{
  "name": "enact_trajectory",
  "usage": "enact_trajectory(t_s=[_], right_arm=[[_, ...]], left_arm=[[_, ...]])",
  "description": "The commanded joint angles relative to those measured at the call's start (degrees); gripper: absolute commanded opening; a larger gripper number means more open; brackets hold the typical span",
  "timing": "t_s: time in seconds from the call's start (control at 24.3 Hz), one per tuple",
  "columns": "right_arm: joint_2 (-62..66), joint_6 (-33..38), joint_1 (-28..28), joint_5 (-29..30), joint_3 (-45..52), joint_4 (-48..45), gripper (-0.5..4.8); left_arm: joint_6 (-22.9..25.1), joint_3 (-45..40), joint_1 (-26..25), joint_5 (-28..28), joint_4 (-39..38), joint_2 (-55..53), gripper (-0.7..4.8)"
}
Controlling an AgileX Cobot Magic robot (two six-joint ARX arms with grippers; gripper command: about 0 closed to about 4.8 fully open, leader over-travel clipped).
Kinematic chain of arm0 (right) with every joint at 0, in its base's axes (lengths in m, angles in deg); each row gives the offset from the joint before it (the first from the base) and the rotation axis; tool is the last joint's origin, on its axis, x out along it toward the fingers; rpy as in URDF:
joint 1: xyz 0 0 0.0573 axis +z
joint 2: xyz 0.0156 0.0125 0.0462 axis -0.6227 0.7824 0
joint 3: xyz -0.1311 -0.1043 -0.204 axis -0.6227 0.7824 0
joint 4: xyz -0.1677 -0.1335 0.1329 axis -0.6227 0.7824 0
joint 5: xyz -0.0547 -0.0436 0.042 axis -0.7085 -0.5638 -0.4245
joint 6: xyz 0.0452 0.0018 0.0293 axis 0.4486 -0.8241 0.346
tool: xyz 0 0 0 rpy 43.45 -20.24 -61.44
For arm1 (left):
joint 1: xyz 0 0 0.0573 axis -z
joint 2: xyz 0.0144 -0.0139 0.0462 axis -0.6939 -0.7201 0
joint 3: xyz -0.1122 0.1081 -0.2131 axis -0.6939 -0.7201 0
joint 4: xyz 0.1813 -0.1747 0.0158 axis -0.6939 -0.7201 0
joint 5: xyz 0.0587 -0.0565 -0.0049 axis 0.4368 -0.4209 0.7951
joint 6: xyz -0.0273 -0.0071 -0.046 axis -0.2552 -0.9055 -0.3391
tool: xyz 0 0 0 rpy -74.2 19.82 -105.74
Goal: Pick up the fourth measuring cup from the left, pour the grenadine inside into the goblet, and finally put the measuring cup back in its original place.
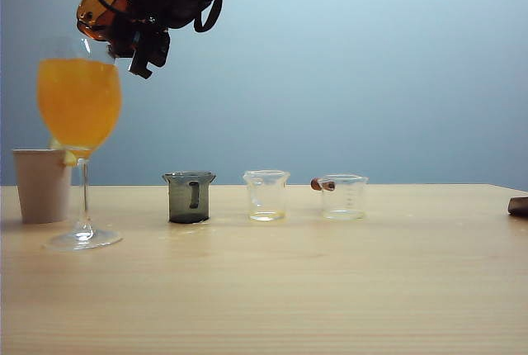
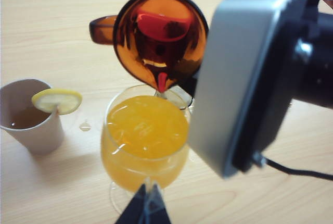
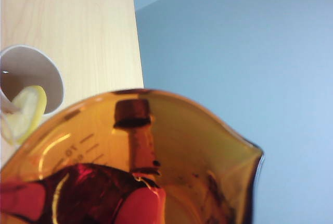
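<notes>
Right gripper [image 1: 142, 51], upper left of frame, clasps tilted amber cup [image 2: 158, 34]; grenadine [image 2: 162, 81] reaches the spout. Keep lip centred over rim, tilt slowly. Left gripper [image 2: 143, 208]: shut, empty.

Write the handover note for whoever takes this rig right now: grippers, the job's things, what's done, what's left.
Right gripper: above the goblet, shut on the amber measuring cup, tipped spout-down.
Left gripper: low beside the goblet's bowl, holding nothing; shut.
Goblet: left on the table by the paper cup, full of orange juice.
Grenadine: at the spout, not yet running into the goblet; still in the cup.
Done: pickup, tilt.
Left: pour, return the cup to the row's right end.
</notes>
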Motion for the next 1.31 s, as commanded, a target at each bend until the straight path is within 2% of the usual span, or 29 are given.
enact_trajectory(t_s=[0.04,0.29,0.45,1.31], right_arm=[[-0.35,-2.14,0.61,0.15,-0.55,-1.92,0.49],[-0.35,-3.32,0.90,0.15,-0.55,-1.81,0.49],[-0.35,-3.52,0.87,0.15,-0.55,-1.84,0.49],[-0.35,-4.63,0.92,1.66,-2.36,-1.60,0.50]], left_arm=[[0.15,0.15,-0.07,-0.02,0.26,0.15,-0.05],[0.20,0.17,-0.07,0.20,-0.42,0.85,-0.05],[0.61,0.17,-0.07,2.49,-1.01,1.05,-0.05],[0.59,0.15,0.85,2.54,-1.01,1.29,-0.05]])
